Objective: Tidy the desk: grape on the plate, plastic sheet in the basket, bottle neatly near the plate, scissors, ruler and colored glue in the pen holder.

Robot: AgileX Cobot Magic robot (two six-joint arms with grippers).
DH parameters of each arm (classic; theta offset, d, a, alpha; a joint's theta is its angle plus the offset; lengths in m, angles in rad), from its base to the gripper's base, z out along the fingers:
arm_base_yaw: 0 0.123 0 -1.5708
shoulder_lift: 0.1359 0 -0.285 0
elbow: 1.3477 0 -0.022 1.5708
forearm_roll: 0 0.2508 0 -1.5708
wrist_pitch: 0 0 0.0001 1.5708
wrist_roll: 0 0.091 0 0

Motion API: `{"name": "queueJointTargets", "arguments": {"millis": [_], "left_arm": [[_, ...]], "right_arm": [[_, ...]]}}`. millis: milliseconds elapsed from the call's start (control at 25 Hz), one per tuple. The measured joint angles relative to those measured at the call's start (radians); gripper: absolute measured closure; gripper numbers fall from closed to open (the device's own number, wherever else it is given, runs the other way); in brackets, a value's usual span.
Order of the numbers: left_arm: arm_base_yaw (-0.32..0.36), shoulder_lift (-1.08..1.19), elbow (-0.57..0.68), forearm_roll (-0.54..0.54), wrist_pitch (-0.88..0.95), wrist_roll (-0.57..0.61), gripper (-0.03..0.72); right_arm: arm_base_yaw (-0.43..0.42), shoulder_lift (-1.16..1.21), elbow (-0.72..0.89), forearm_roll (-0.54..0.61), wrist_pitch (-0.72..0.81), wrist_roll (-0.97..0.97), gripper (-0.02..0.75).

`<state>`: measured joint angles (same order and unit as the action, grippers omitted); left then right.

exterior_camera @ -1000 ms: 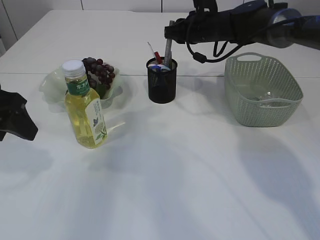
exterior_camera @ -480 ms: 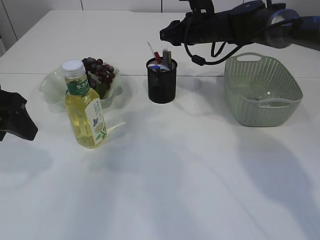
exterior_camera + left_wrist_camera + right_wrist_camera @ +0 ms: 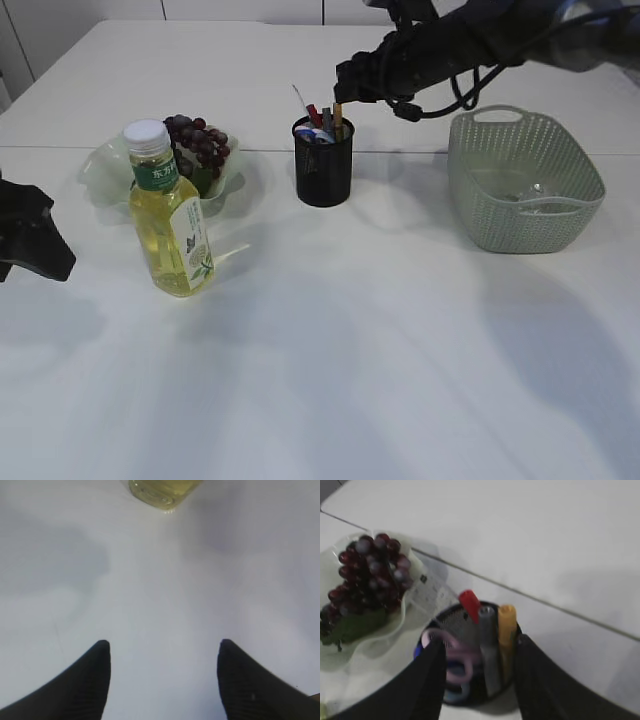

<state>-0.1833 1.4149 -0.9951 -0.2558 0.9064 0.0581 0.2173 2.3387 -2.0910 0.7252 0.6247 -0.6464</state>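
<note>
The black mesh pen holder [image 3: 323, 170] stands mid-table and holds pink-handled scissors [image 3: 457, 652], a grey stick [image 3: 489, 645], an orange glue stick [image 3: 506, 630] and a red-tipped one [image 3: 469, 602]. My right gripper [image 3: 352, 82] hangs open and empty just above it; in the right wrist view its fingers [image 3: 480, 680] straddle the holder [image 3: 470, 690]. Dark grapes [image 3: 198, 142] lie on the pale green plate [image 3: 100, 170]. A yellow drink bottle [image 3: 170, 215] stands upright in front of the plate. My left gripper [image 3: 162, 652] is open and empty over bare table, left of the bottle's base [image 3: 162, 492].
A green mesh basket [image 3: 525, 180] stands at the right with a clear plastic sheet [image 3: 525, 193] inside. The left arm [image 3: 30, 240] sits at the table's left edge. The table seam runs behind the holder.
The grey stick held by my right gripper a second ago now stands in the pen holder. The gripper has let go and shifted slightly right. The left arm has not moved.
</note>
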Motion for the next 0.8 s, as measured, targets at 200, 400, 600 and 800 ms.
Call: {"name": "queueJointTargets", "arguments": {"millis": [200, 400, 600, 800], "left_arm": [[0.000, 0.000, 0.000, 0.000, 0.000, 0.000, 0.200], [0.000, 0.000, 0.000, 0.002, 0.002, 0.000, 0.200], [0.002, 0.000, 0.000, 0.038, 0.004, 0.002, 0.200], [0.050, 0.000, 0.000, 0.044, -0.011, -0.004, 0.200]], "right_arm": [[-0.002, -0.129, 0.000, -0.422, 0.223, 0.428, 0.373], [-0.002, -0.247, -0.002, -0.558, 0.413, 0.557, 0.373], [-0.002, -0.291, 0.023, -0.624, 0.543, 0.606, 0.373], [-0.002, -0.389, 0.174, -0.633, 0.555, 0.613, 0.373]]}}
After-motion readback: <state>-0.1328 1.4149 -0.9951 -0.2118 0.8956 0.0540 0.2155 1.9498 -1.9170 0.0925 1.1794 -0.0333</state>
